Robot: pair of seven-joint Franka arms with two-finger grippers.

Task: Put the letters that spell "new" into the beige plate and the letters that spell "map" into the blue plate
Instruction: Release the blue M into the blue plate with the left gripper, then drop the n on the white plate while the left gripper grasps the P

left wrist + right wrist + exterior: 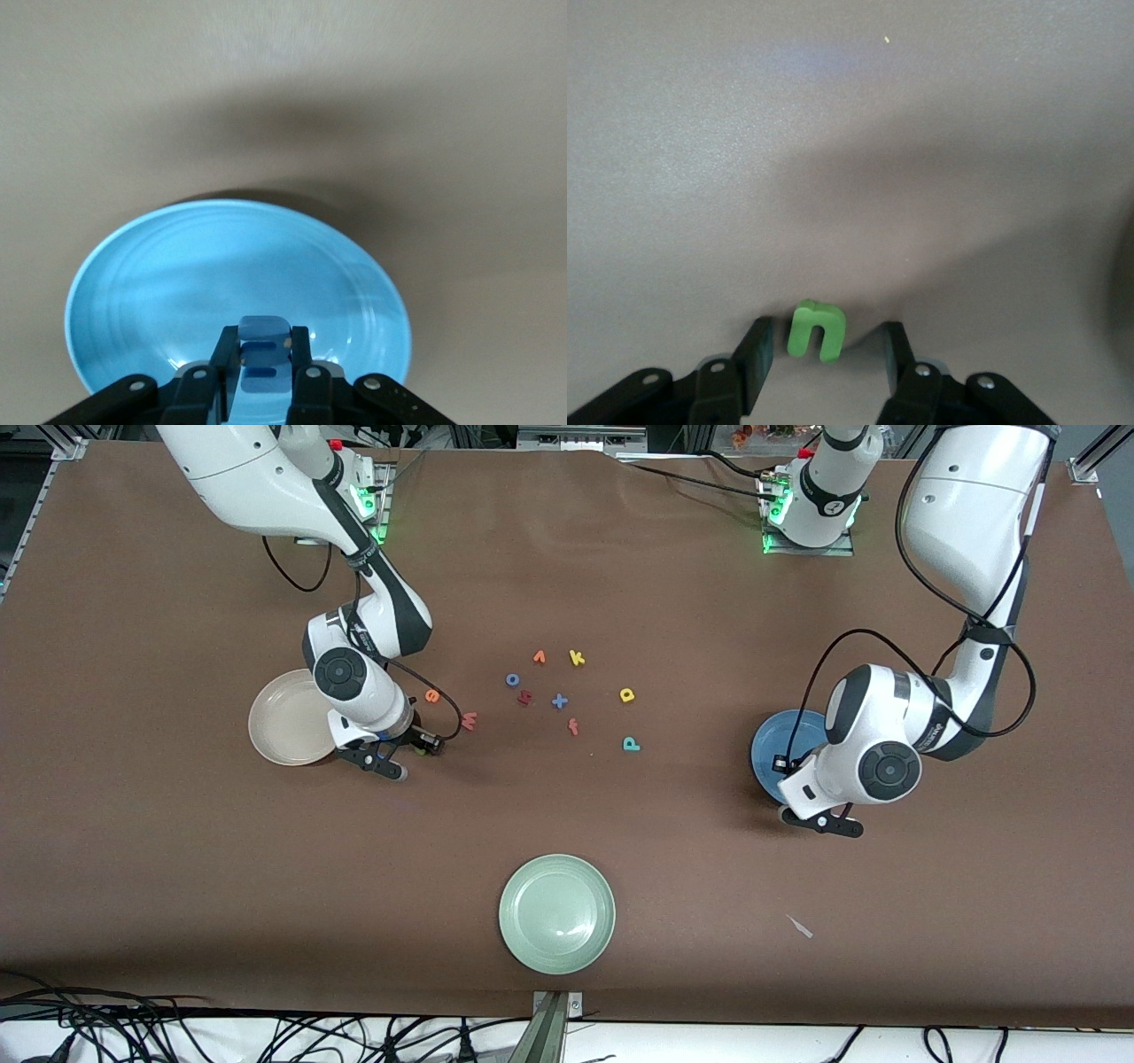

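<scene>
Here green n (817, 330) sits between right gripper (824, 354) fingers.

The blue plate (115, 292) looks glossy and glazed, the green n (817, 330) matt foam, the table (709, 921) covering matt brown.

Brown paper-covered table (567, 584), metal frame rails (62, 450) at 11 and 1 o'clock, black cables (106, 1027) along 6 o'clock edge.

The n (817, 330) lies on the table (177, 886) between the right gripper's (822, 354) fingers, beside the beige plate (282, 735). The m (264, 352) is held over the blue plate (159, 292), with the remaining letters between the plates.
</scene>
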